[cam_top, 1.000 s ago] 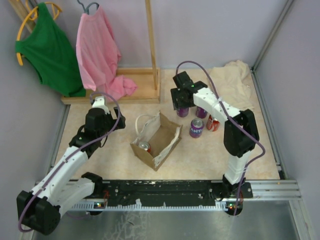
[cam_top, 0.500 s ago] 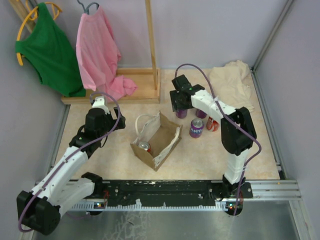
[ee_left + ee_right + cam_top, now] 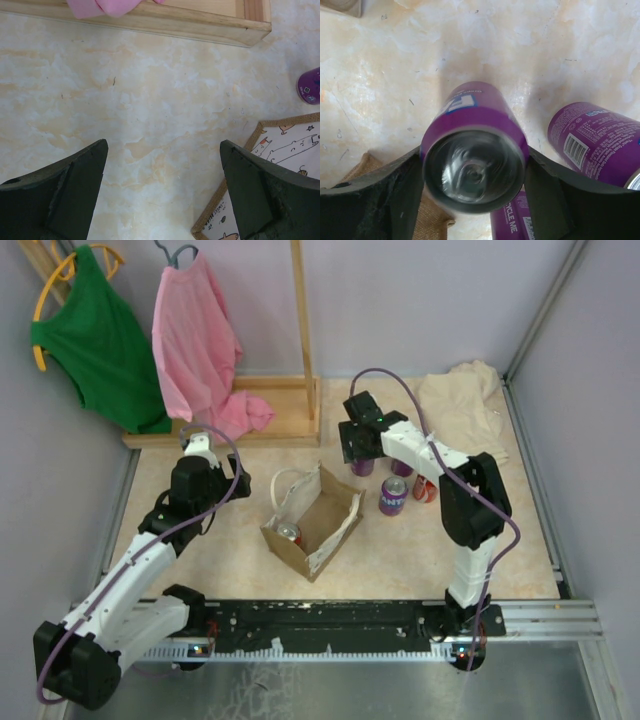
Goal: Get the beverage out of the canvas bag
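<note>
On the left side of the table [image 3: 400, 560], my left gripper [image 3: 162, 150] hangs wide open above bare tabletop with nothing between its fingers, and it has not shifted over the last second. Just to its right sits the bag [image 3: 330, 505], its mouth open toward the overhead camera. One printed corner of it shows at the edge of the left wrist view. Inside it I see one red can [image 3: 289, 532], silver top showing, tucked against the near-left wall; as far as I can tell there is nothing else in there. Right of the bag is where the change is. My right gripper [image 3: 360, 445] has come down a little toward the table. It is letting go of the purple can [image 3: 472, 150] that is between its fingers. I cannot tell whether that can's base is on the table yet. I read this as the set-down of a drink already taken out, so that part is nearly finished. Further right, close beside that can, stand another purple can [image 3: 392, 496], a third purple one [image 3: 402, 466] and a second red can [image 3: 426, 488], with a crumpled beige cloth [image 3: 465, 405] behind them. The red can in the bag has yet to come out, so I judge the task unfinished.
</note>
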Available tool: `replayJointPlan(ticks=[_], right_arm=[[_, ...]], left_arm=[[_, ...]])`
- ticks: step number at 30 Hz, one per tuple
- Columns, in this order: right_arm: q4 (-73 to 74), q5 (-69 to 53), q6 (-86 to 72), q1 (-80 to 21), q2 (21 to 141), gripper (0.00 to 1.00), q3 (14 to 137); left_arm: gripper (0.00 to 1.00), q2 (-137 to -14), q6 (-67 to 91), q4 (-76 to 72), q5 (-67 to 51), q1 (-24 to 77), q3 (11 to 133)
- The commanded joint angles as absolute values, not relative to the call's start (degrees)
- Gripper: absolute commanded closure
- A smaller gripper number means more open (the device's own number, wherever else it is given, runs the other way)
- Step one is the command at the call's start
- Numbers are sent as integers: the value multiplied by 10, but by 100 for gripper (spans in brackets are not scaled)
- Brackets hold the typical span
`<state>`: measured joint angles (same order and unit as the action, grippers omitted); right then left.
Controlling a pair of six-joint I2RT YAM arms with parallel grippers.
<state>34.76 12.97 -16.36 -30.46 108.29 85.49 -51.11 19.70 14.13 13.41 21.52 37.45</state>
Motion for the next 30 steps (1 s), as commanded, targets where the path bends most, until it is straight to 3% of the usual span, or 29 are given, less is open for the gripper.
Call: replayJointPlan(ticks=[1, 4, 14, 24, 30], right_arm=[[330, 148, -162, -300, 1077, 23, 856], [334, 149, -159, -300, 1078, 16, 867], [366, 175, -151, -311, 1010, 14, 929], [411, 198, -134, -434, 867, 20, 960], [444, 124, -152, -486, 831, 34, 946]], left_arm=[[0, -512, 197, 132, 134, 217, 372], [0, -513, 197, 133, 133, 216, 371], [0, -512, 195, 132, 130, 217, 374], [0, -513, 195, 131, 128, 216, 371], [0, -517, 194, 128, 132, 216, 373]])
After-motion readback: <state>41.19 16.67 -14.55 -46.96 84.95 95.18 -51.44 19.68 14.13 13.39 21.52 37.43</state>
